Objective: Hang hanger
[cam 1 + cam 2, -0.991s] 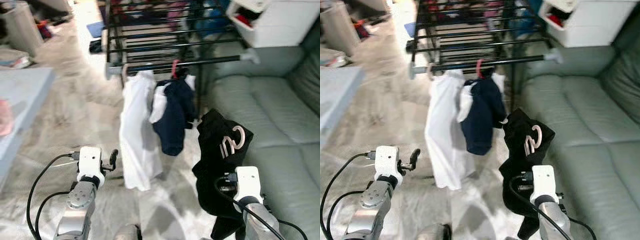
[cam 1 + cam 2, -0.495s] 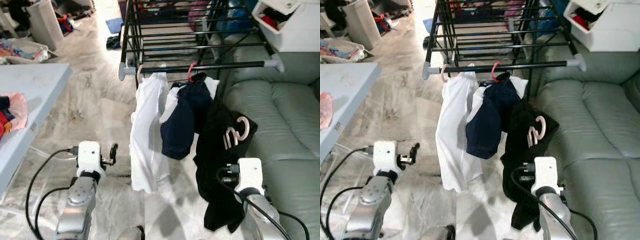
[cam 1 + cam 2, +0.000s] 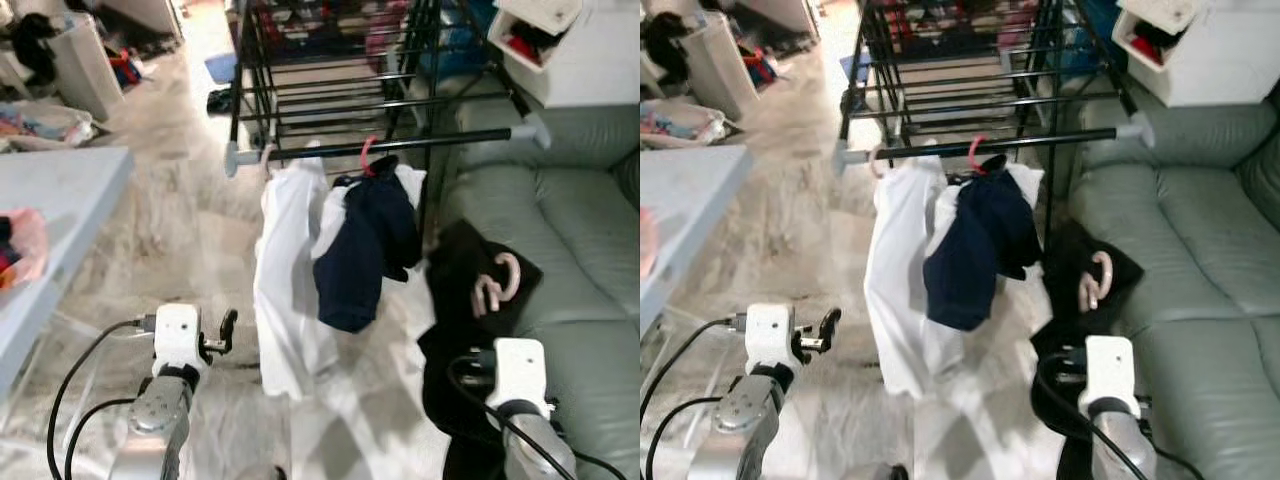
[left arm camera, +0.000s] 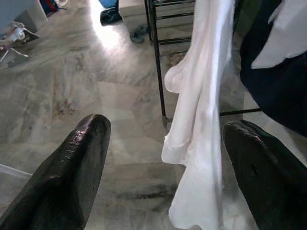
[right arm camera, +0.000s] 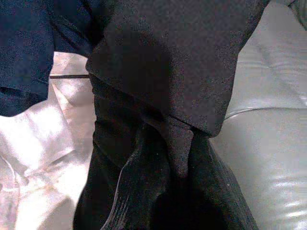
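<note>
A black drying rack stands ahead, with its front rail (image 3: 450,140) running across. A white shirt (image 3: 285,270) and a navy garment (image 3: 365,240) on a red hanger (image 3: 366,153) hang from that rail. To their right a black garment (image 3: 470,330) on a pink hanger, hook (image 3: 497,283) pointing up, is held below the rail by my right gripper. The cloth (image 5: 158,96) drapes over its fingers, above the white wrist block (image 3: 520,368). My left gripper (image 4: 165,124) is low at the left, open and empty, facing the white shirt (image 4: 201,120).
A grey-green sofa (image 3: 585,250) lies close on the right, with a white box (image 3: 575,50) behind it. A grey table (image 3: 60,190) with pink cloth (image 3: 15,245) is at the left. Marble floor (image 3: 170,230) lies between, and a bin (image 3: 85,60) stands far left.
The black garment on its hanger has moved right, away from the navy garment and toward the sofa. The camera view shifted. The left gripper stays open.
</note>
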Motion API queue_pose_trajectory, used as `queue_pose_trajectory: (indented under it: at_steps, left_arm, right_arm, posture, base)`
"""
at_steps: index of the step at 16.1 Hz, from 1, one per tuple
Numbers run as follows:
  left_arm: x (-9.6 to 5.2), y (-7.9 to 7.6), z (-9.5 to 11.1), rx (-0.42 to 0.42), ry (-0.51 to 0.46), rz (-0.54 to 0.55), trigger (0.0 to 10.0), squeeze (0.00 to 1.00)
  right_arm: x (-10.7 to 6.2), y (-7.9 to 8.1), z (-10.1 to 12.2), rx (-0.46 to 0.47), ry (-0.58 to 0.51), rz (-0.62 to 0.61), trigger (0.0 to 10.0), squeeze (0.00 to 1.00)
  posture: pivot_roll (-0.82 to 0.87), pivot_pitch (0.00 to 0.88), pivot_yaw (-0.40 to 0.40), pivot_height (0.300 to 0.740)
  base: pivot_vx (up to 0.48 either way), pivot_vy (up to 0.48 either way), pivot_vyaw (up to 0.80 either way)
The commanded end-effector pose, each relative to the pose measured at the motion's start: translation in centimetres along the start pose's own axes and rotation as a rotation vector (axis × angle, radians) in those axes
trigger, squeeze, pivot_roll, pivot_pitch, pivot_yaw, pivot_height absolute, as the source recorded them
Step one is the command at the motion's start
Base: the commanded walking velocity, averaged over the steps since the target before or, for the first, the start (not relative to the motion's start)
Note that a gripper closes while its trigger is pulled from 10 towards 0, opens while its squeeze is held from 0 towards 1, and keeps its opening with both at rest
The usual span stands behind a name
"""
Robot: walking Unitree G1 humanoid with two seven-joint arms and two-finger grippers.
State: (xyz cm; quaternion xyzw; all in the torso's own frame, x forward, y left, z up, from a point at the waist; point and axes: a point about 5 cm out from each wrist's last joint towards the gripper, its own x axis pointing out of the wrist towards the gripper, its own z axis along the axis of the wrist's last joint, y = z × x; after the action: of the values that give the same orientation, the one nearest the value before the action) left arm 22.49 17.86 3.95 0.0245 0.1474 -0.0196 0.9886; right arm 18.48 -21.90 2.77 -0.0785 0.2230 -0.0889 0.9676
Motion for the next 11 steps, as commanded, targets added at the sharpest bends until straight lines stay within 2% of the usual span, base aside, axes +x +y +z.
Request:
queue_pose_trajectory:
  at_steps: [1, 7, 8, 11]
  left_arm:
    - [0.06, 0.26, 0.34, 0.019, -0.004, -0.006, 10.0, 0.0]
    - [0.02, 0.0, 0.12, 0.047, 0.004, -0.017, 10.0, 0.0]
    - [0.04, -0.03, 0.15, 0.047, 0.002, -0.018, 10.0, 0.0]
    - [0.03, -0.29, 0.19, 0.055, -0.012, -0.028, 10.0, 0.0]
  right_arm:
    - [0.19, 0.43, 1.31, 0.009, -0.065, 0.012, 10.0, 0.0]
    - [0.66, 0.31, 1.65, -0.013, -0.071, 0.0, 10.0, 0.0]
    - [0.69, 0.28, 1.63, -0.01, -0.069, -0.002, 10.0, 0.0]
    - [0.94, 0.08, 1.58, -0.017, -0.062, -0.006, 10.0, 0.0]
  posture:
    - [-0.04, 0.0, 0.027, 0.74]
    - [-0.03, 0.0, 0.021, 0.74]
    - [-0.03, 0.0, 0.018, 0.74]
    - [-0.03, 0.0, 0.012, 0.74]
  base:
    - [0.0, 0.281, 0.0]
    - [0.0, 0.48, 0.0]
    - [0.0, 0.304, 0.0]
    - [0.0, 0.0, 0.0]
